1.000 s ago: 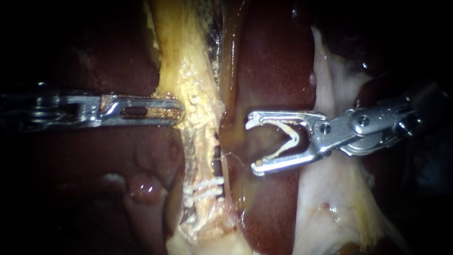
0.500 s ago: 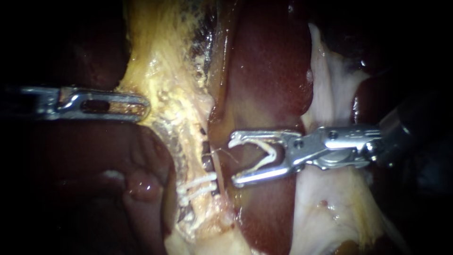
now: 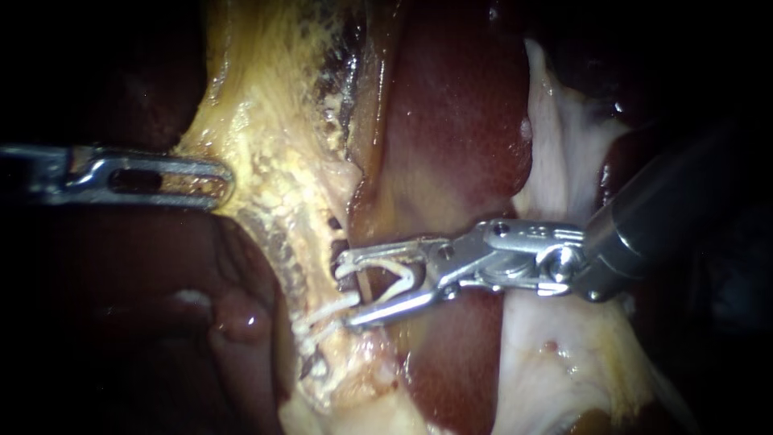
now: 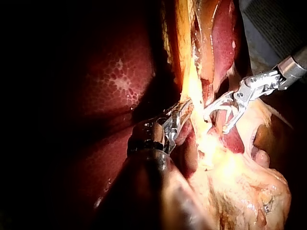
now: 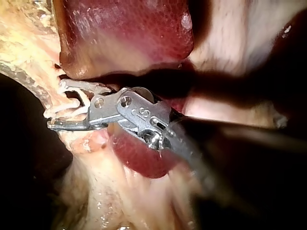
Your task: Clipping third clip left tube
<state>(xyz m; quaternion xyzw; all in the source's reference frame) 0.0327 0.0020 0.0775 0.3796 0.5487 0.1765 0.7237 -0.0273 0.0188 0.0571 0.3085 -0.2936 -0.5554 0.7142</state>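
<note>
Two thin white clips (image 3: pixel 330 316) sit at lower centre. Our slim silver right instrument (image 3: pixel 345 295), gripping a spread white V-shaped clip (image 3: pixel 394 278), has reached the yellowish left tube (image 3: pixel 318 278) just above them, seemingly ready to close. Our left silver instrument (image 3: pixel 217 179) clenches yellow fatty tissue (image 3: pixel 266 145).

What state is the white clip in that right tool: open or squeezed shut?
Open. The clip spreads in a V inside the right instrument's end effector, its two legs well apart, not pressed together.

left instrument (image 3: pixel 224 179) shaft: cut off at the endoscope view's left edge.
left instrument tip: buried in yellow tissue (image 3: pixel 266 137).
right instrument (image 3: pixel 346 290) shaft: lost in darkness; blurred in the right wrist view.
tube (image 3: pixel 363 283) within clip (image 3: pixel 396 278): too thin to tell.
</note>
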